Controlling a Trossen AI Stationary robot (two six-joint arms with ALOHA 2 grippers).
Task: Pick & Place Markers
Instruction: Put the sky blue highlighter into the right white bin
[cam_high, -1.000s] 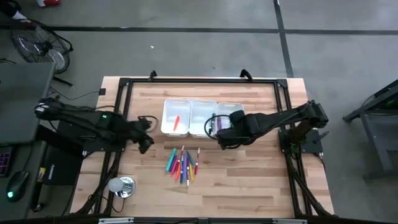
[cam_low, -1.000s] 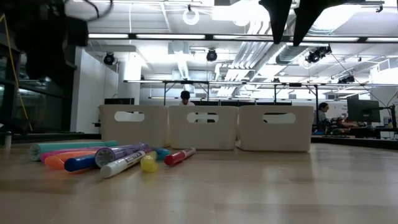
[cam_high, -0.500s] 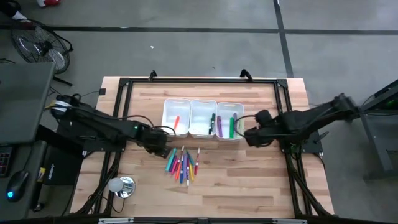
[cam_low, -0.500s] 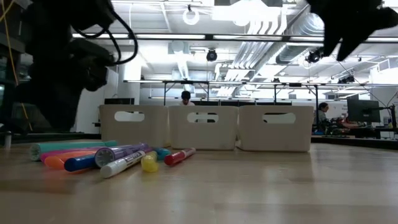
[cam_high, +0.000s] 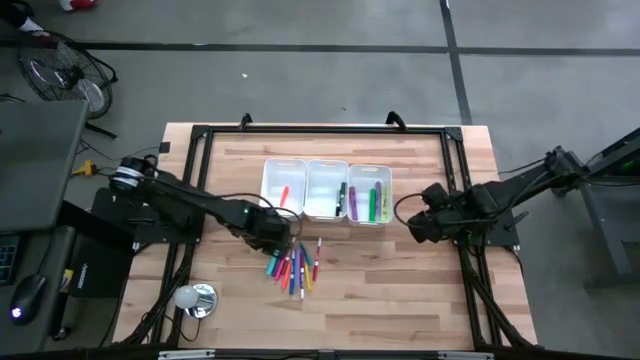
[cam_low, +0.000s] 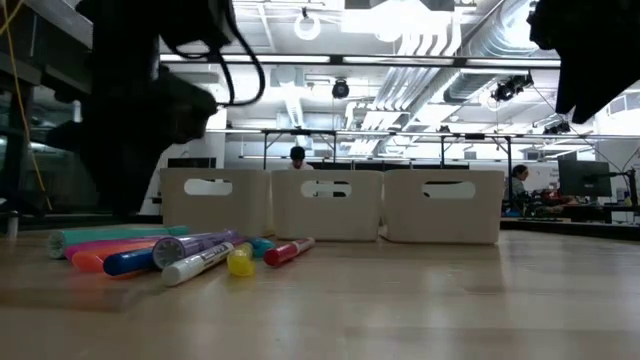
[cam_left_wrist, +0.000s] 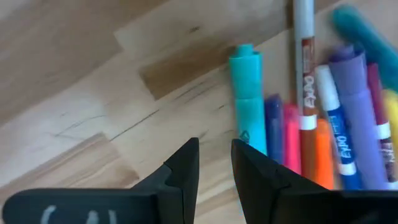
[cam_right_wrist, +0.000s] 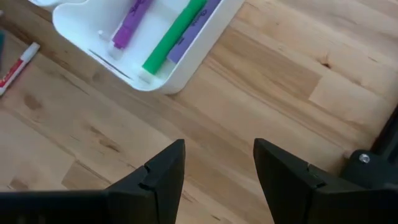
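Several markers (cam_high: 292, 265) in pink, orange, blue, purple and teal lie side by side on the wooden table, just near of three white bins (cam_high: 326, 188). My left gripper (cam_high: 277, 236) points down over the pile's left end. In its wrist view its fingers (cam_left_wrist: 214, 152) stand a little apart with bare wood between them, beside the teal marker (cam_left_wrist: 249, 106). My right gripper (cam_high: 418, 228) hangs open and holds nothing, to the right of the right bin (cam_right_wrist: 155, 68), which holds purple and green markers (cam_right_wrist: 168, 37). An orange marker (cam_high: 284, 195) lies in the left bin.
A black frame (cam_high: 200, 135) runs around the table's edges. A round silver object (cam_high: 197, 298) sits near the front left corner. One red-and-white marker (cam_right_wrist: 18, 59) lies on the wood in front of the middle bin. Bare wood lies to the right of the bins and along the near edge.
My left gripper has gone toward the table's right and down, arriving over the left end of the marker pile, and its wrist has rolled. My right gripper has drawn away from the right bin toward the table's right edge. The markers have not moved.
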